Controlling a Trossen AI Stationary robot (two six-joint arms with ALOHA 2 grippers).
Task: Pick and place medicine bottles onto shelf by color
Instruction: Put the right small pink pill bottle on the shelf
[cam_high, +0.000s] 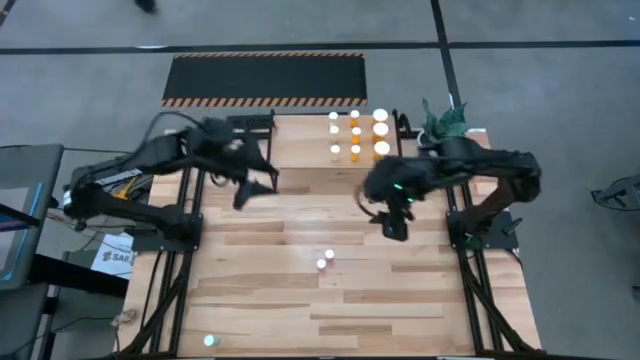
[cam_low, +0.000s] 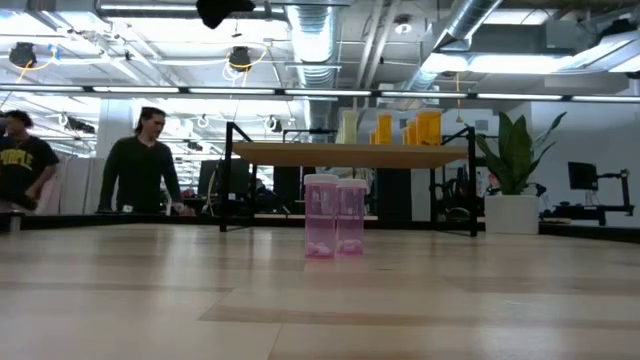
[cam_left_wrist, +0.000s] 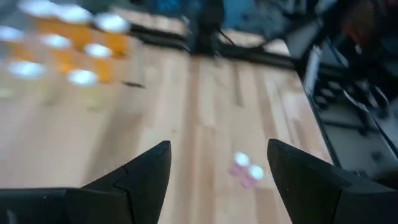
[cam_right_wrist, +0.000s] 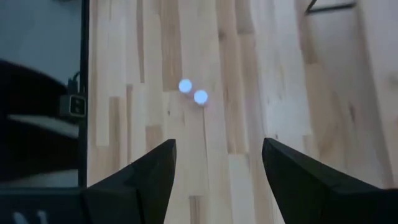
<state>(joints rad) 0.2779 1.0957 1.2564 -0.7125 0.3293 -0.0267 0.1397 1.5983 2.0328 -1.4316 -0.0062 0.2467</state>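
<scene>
Two pink medicine bottles (cam_high: 324, 260) stand touching each other near the middle of the wooden surface (cam_high: 260, 300), apart from both arms. The shelf (cam_low: 350, 154) at the far edge carries orange medicine bottles (cam_high: 356, 134) with white caps in rows. The left end effector (cam_high: 256, 188) hangs over the surface near the shelf, fingers spread and empty. The right end effector (cam_high: 395, 228) hovers beside the pink pair, fingers likewise spread and empty.
</scene>
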